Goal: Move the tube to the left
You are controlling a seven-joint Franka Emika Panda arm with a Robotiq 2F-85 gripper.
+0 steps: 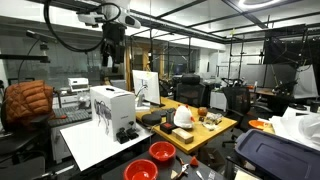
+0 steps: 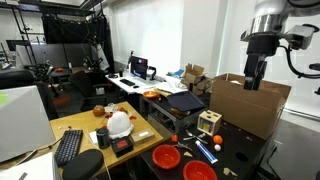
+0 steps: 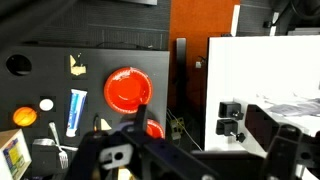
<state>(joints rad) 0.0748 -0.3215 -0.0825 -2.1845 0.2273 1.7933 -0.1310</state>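
While the wrist camera looked down past the robot's own dark hardware, that hardware filled the bottom of the view, hiding most of a second red bowl [image 3: 152, 128] and cutting off a fork [image 3: 57, 150]. The tube [image 3: 76, 110] lay fully visible on the dark table [image 3: 40, 85]. It was near a red bowl [image 3: 127, 88] without touching it, and an orange ball [image 3: 24, 116] sat on its other side. In an exterior view the tube showed only as a small blue streak. The arm [image 2: 270, 20] hung from above with the gripper [image 2: 251, 82] pointing down, high over the table and in front of a cardboard box [image 2: 250, 108]. Its jaws stood apart and held nothing.
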